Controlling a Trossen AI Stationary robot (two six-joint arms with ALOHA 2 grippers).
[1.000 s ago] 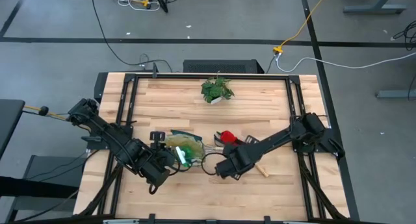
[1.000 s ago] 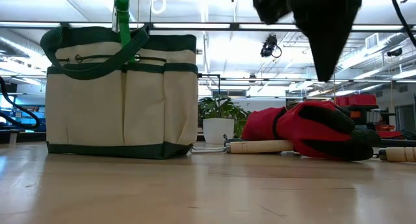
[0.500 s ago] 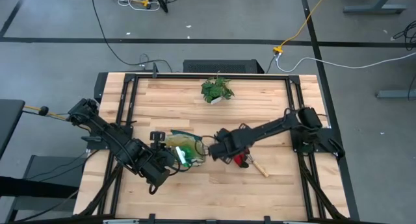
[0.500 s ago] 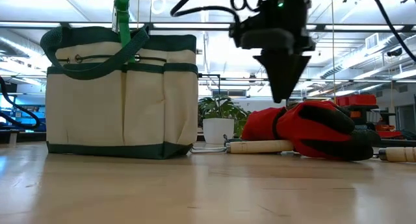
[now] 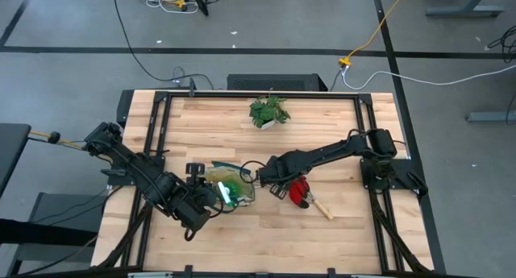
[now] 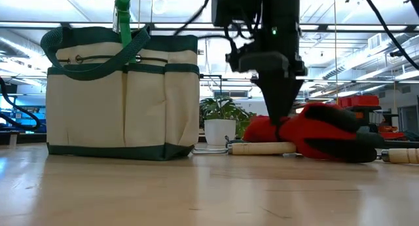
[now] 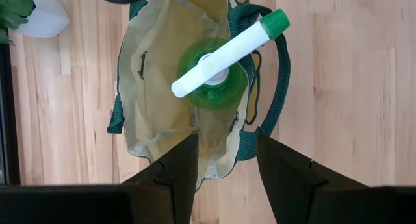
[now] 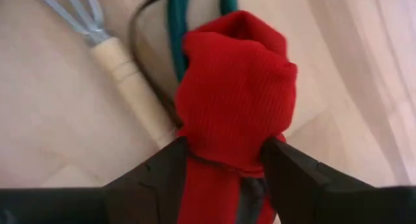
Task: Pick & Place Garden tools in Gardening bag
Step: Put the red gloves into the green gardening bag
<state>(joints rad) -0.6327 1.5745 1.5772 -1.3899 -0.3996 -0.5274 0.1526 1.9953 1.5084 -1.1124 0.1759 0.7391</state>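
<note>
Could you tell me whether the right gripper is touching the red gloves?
Touching. In the right wrist view, the right gripper has its two fingers pressed against either side of the red gloves, with no gap visible between them.

The gloves [image 5: 299,191] lie right of the bag [image 5: 230,186].

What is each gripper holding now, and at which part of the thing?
The right gripper has its fingers on either side of the red gloves at the knitted cuff end; a closed grip cannot be told. The left gripper is open above the gardening bag, holding nothing.
</note>
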